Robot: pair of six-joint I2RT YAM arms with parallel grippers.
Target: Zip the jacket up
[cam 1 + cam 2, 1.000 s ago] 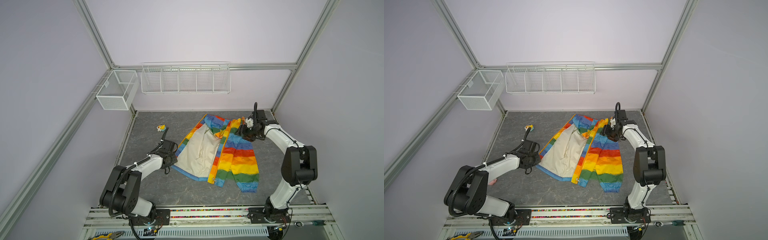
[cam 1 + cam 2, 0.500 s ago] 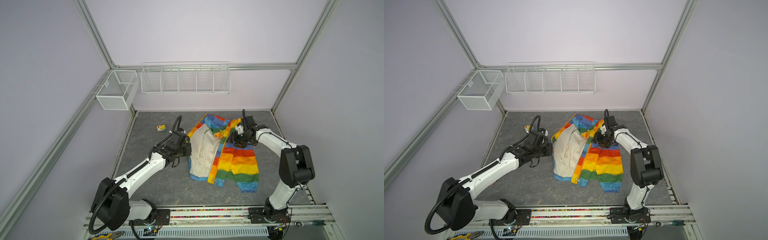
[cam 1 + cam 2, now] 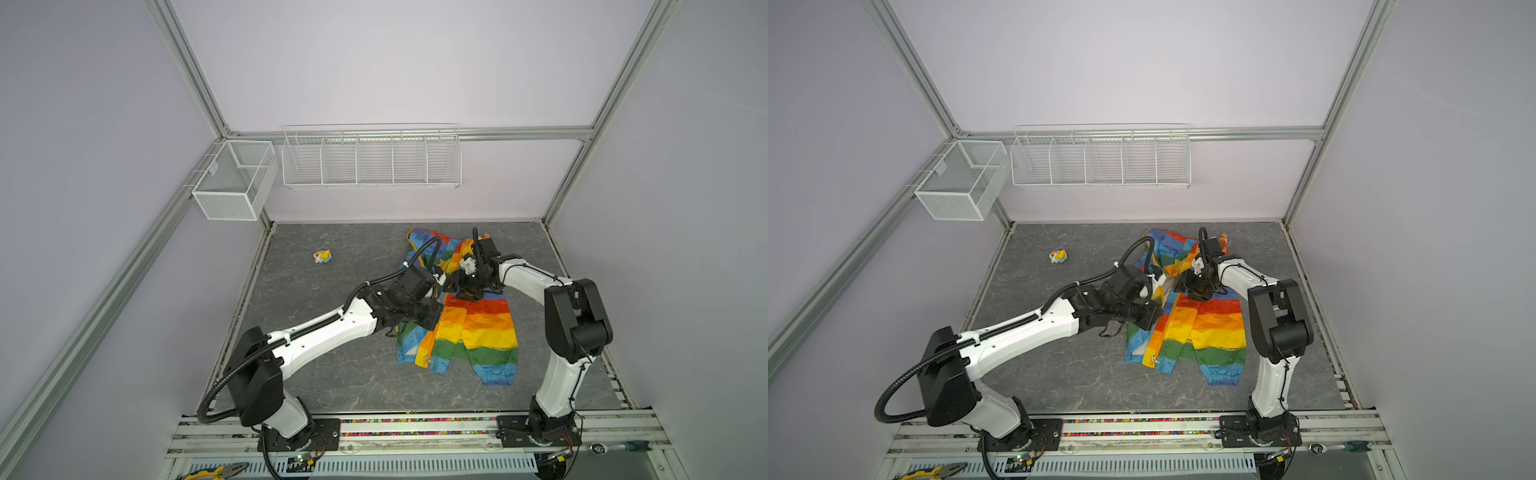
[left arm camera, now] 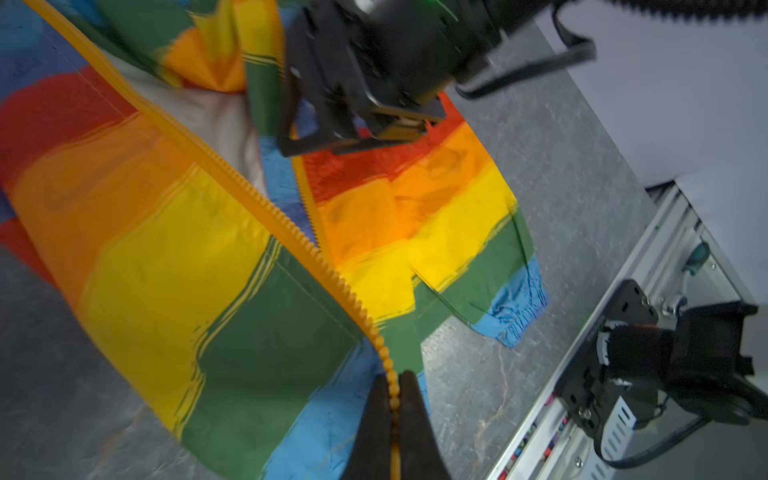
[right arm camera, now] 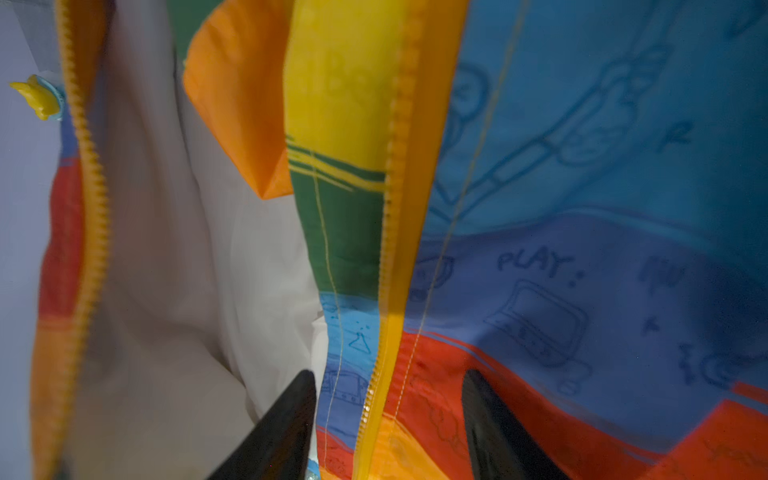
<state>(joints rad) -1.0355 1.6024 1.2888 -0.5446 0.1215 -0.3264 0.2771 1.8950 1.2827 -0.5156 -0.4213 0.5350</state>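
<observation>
While the rainbow-striped jacket point(image 3: 478, 328) lies right of centre on the grey surface point(image 3: 332, 374) in both top views, its left front panel is no longer spread out toward the left as it was a second ago. It has been drawn across toward the right panel, so that the pale lining, then widely exposed, is now almost wholly covered. The left claw point(image 4: 395, 376), previously seen at the panel's outer edge in the middle left of the frame, has been carried to the centre. In the left wrist view it is clenched on the orange-yellow zipper band point(image 4: 291, 232), where the green stripe gives way to blue. The right claw point(image 5: 388, 374), earlier placed by the collar at the upper right of the garment, has been brought down and leftward over the zipper line. It is released, its fingers point(image 5: 286, 415) held apart with a row of zipper teeth point(image 5: 390, 208) running between them. Both claws are now found near each other above the jacket. A small toy figure point(image 3: 322, 255) at the upper left of the surface has been left where it was.
</observation>
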